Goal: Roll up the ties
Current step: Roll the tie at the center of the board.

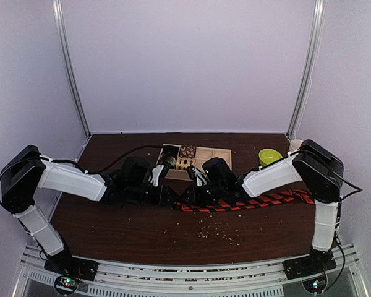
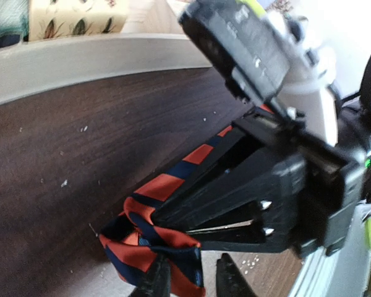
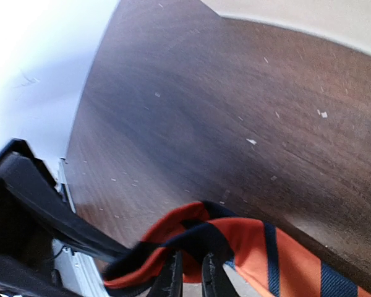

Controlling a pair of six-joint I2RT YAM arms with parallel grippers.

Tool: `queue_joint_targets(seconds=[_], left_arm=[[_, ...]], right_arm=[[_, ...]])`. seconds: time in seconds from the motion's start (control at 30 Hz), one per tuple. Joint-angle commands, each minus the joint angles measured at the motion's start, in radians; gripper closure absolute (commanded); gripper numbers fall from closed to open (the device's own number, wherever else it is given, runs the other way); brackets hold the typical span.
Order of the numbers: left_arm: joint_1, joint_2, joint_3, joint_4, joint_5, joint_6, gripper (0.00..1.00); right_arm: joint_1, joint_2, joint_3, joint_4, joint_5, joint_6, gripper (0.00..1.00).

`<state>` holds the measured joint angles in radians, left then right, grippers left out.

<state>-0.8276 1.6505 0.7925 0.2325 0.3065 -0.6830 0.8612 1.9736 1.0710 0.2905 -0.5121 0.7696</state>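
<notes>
Tie point(image 3: 253, 247) — smooth woven cloth, faint sheen, table point(image 3: 235, 111) — dark matt wood grain, tray point(image 1: 217, 158) of pale wood

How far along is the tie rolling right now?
Barely started. Only the end of the striped tie is bunched into a first fold. The right hand pinches it there; the left hand sits beside it, fingers apart. Left to do: most of the tie lies flat across the table, unrolled.
</notes>
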Motion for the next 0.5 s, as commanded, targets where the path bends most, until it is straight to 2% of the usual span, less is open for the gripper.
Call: queue_joint_targets(seconds=[0.0, 0.03, 0.1, 0.3, 0.47], left_arm=[[0.063, -0.049, -0.093, 0.116, -0.002, -0.064, 0.57], [0.077, -0.064, -0.126, 0.146, -0.008, -0.073, 0.50], [0.088, -0.088, -0.155, 0.115, -0.051, -0.056, 0.47], [0.090, -0.068, -0.161, 0.038, -0.148, -0.041, 0.51], [0.092, -0.086, -0.227, 0.126, -0.183, -0.073, 0.53]], right_arm=[[0.005, 0.025, -0.003, -0.047, 0.040, -0.019, 0.88], [0.006, 0.013, -0.017, -0.036, 0.043, -0.015, 0.88], [0.006, -0.001, -0.026, -0.035, 0.052, -0.019, 0.88], [0.006, 0.007, -0.006, -0.050, 0.048, -0.027, 0.88], [0.005, -0.007, -0.007, -0.062, 0.070, -0.041, 0.88]])
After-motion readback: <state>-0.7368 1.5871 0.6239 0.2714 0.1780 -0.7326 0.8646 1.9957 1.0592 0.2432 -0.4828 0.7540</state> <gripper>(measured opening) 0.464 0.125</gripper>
